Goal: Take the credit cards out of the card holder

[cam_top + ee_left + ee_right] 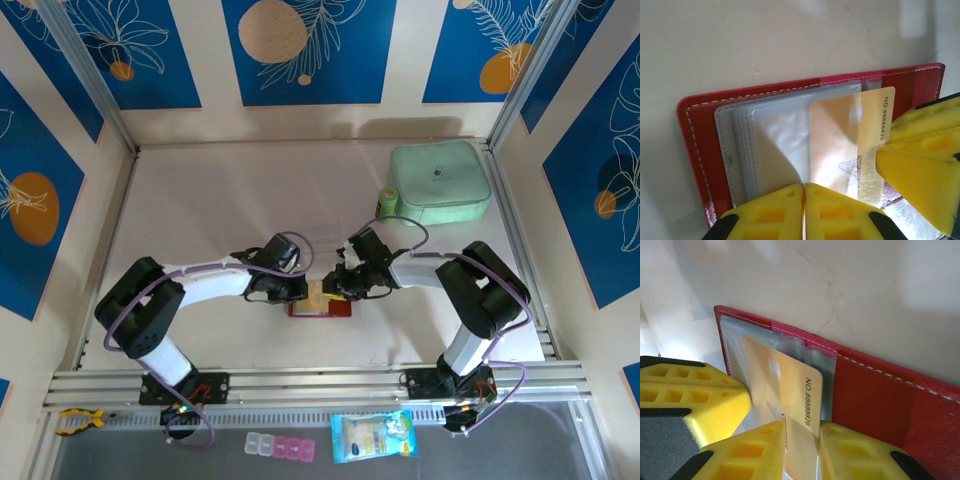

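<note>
Card holder [700, 150] yielding gold credit card [879, 112]
Right fingers [855, 450] are closing around it; left fingers [770, 210], shut, pin clear sleeves [775, 145]: pull straight, flat.

The left arm [200, 280] and right arm [440, 272] have black joint housings and white link covers, each trailed by a looping purple cable [125, 305]. The left claw [804, 212] and right claw [802, 455] bear bright yellow fingers [770, 217] with ribbed pockets; tiny lights, perhaps red and green, glow near the bases [185, 390].
</note>
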`<action>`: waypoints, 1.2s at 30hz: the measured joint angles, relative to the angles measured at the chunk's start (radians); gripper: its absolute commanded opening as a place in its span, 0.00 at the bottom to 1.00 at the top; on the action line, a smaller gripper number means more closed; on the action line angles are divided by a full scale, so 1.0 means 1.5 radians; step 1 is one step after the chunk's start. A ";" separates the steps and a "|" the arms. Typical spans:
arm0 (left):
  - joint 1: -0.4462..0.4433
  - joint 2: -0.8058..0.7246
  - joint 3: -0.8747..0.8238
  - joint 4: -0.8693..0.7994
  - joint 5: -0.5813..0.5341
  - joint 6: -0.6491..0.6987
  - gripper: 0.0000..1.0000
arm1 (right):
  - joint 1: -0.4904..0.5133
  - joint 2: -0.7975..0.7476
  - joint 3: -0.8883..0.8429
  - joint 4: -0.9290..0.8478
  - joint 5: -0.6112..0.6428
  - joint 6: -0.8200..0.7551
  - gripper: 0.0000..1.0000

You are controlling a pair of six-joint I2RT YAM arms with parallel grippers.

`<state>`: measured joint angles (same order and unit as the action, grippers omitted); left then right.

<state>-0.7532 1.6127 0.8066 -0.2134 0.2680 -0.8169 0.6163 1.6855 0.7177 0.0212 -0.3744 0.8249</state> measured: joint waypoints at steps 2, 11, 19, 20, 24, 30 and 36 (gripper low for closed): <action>0.000 0.000 0.000 0.000 0.000 0.000 0.10 | -0.001 0.004 -0.006 0.018 -0.010 0.006 0.20; 0.000 -0.001 -0.005 0.008 -0.001 -0.001 0.11 | -0.010 0.008 -0.020 0.054 -0.037 0.026 0.06; 0.000 -0.008 -0.016 0.021 -0.003 -0.008 0.11 | -0.019 -0.032 -0.038 0.050 -0.034 0.019 0.01; 0.000 -0.010 -0.018 0.023 -0.004 -0.010 0.11 | -0.022 -0.041 -0.040 0.042 -0.033 0.015 0.01; 0.000 -0.014 -0.024 0.030 -0.005 -0.013 0.12 | -0.034 -0.075 -0.042 0.009 -0.025 -0.003 0.00; 0.000 -0.026 -0.038 0.038 -0.004 -0.028 0.14 | -0.051 -0.126 -0.041 -0.059 -0.002 -0.043 0.00; 0.000 -0.039 -0.040 0.039 -0.005 -0.041 0.21 | -0.053 -0.157 0.010 -0.168 0.033 -0.160 0.00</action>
<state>-0.7532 1.5547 0.7464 -0.1543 0.2604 -0.8787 0.5362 1.4494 0.7334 -0.2314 -0.3256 0.5846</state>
